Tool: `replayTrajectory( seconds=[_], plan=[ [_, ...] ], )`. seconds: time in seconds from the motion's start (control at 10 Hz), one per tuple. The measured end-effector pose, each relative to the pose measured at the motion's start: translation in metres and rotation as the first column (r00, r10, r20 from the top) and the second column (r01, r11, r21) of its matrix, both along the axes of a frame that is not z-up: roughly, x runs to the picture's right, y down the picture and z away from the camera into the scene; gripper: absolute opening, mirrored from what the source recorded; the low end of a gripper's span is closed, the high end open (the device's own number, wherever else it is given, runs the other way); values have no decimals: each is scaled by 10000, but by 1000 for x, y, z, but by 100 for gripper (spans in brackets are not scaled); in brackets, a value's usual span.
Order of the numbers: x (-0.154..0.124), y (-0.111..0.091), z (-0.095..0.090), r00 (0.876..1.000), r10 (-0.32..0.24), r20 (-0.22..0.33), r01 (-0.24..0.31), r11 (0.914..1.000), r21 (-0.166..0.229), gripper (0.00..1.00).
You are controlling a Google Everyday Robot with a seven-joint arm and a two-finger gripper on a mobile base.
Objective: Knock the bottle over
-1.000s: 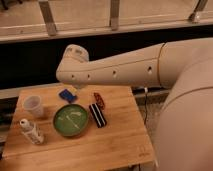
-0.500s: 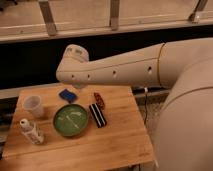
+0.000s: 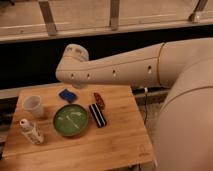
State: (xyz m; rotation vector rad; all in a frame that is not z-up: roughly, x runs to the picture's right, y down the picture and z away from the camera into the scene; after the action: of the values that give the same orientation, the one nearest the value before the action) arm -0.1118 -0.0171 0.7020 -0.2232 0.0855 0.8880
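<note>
The arm (image 3: pixel 120 69) stretches across the back edge of the table (image 3: pixel 120 142), its gripper hidden, state untellable; bottle (image 3: pixel 31 131) upright.

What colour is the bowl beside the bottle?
The bowl is green, camera view. The gripper is hidden behind the arm above the table.

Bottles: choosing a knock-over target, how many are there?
1: the white bottle at the table's front-left corner, nearer than the cup. The gripper is unseen, apparently behind the arm.
</note>
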Motion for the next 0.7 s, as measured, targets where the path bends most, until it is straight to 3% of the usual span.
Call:
replayTrajectory(
  seconds=[0.2, 0.4, 0.5, 0.7],
  plan=[
    [-41, 13, -3, 9967, -529, 612, 562, 9970, -535, 0],
    [-89, 34, -13, 9839, -921, 1531, 1100, 9875, -1127, 0],
    [-109, 46, -17, 9728, -1072, 2054, 1394, 9789, -1495, 0],
    [-138, 73, -27, 9450, -1502, 2907, 2181, 9515, -2171, 0]
  ],
)
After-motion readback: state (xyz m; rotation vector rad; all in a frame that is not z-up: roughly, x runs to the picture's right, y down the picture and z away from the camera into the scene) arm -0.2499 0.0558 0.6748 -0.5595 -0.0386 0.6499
